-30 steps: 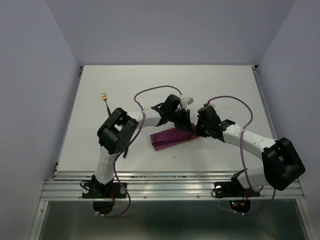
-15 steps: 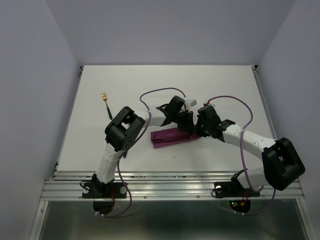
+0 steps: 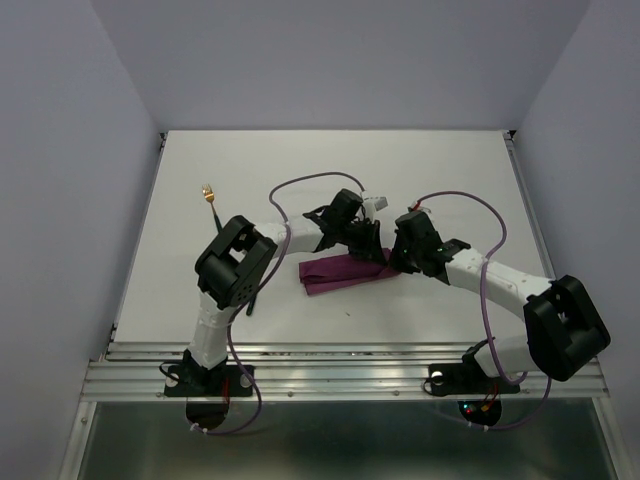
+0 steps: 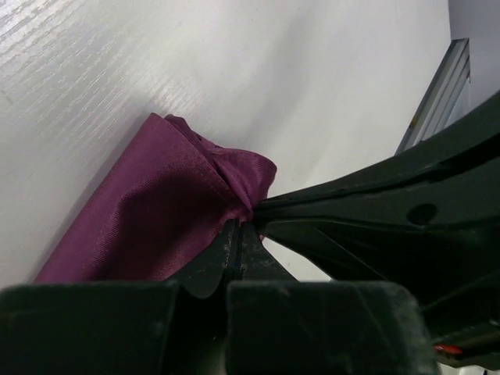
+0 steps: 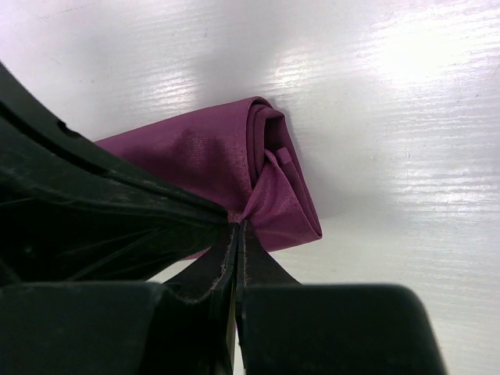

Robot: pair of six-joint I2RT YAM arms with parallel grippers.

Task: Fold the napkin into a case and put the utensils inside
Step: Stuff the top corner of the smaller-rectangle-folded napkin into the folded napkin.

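Observation:
The plum-purple napkin lies folded into a narrow layered strip at the table's middle. Both grippers meet at its right end. My left gripper is shut, pinching the bunched cloth at its tips. My right gripper is shut on the same rolled end, its tips gripping a fold. One of the utensils, a fork with a gold head and black handle, lies at the left. A thin dark tip pokes out under the left elbow; I cannot tell if it is the knife.
White table with grey walls on three sides and a metal rail along the near edge. Purple cables loop over both arms. Each wrist view shows the other gripper's black fingers close by.
The left arm's elbow swung right and then back left. Both grippers stay shut on the napkin's right end, which has barely shifted.

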